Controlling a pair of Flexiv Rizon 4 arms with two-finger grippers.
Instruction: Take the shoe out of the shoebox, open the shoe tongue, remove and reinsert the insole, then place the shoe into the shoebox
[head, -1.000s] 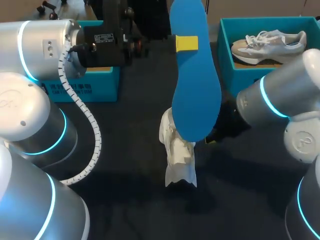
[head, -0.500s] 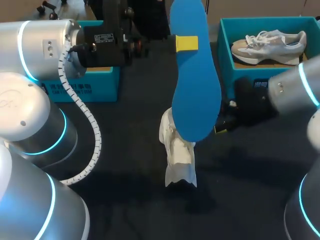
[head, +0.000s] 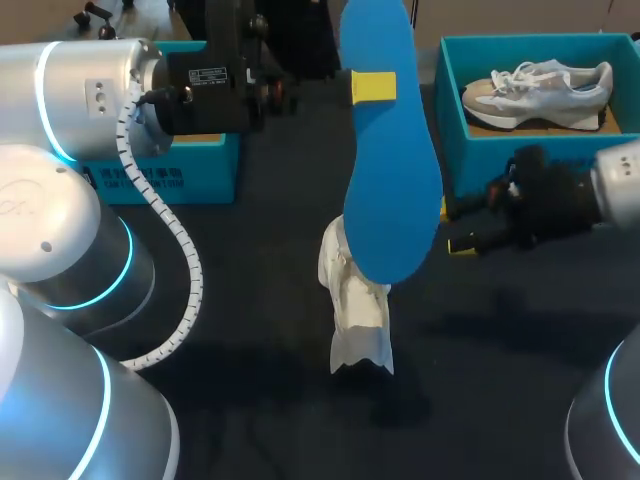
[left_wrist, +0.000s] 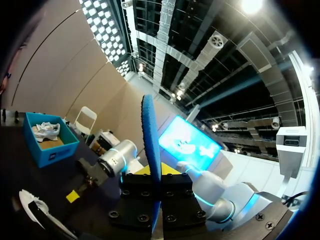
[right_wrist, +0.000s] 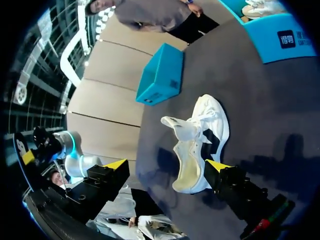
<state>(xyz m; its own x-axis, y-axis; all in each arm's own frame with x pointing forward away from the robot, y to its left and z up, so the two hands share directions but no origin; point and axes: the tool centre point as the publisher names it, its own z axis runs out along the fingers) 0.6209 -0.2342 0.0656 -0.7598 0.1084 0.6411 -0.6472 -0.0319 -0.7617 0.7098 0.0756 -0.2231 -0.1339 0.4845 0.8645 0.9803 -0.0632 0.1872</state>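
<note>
My left gripper (head: 373, 88) is raised high over the table's middle, shut on a blue insole (head: 388, 160) that hangs toe down. In the left wrist view the insole (left_wrist: 151, 150) stands edge-on between the fingers of that gripper (left_wrist: 156, 172). Under it a white shoe (head: 356, 310) lies on the dark table, its tongue pulled open. My right gripper (head: 458, 230) is open and holds nothing, to the right of the shoe and just in front of the teal shoebox (head: 480, 150). In the right wrist view the shoe (right_wrist: 200, 145) lies ahead of the wide-open gripper (right_wrist: 167, 165).
The right shoebox holds a second pale shoe (head: 540, 90). Another teal box (head: 165, 175) stands at the back left, also in the right wrist view as the teal box (right_wrist: 162, 75) beyond the shoe. My left arm (head: 70, 230) fills the left side.
My right gripper has drawn back to the right, away from the shoe and toward the shoebox's front. The left gripper and the insole have kept still.
</note>
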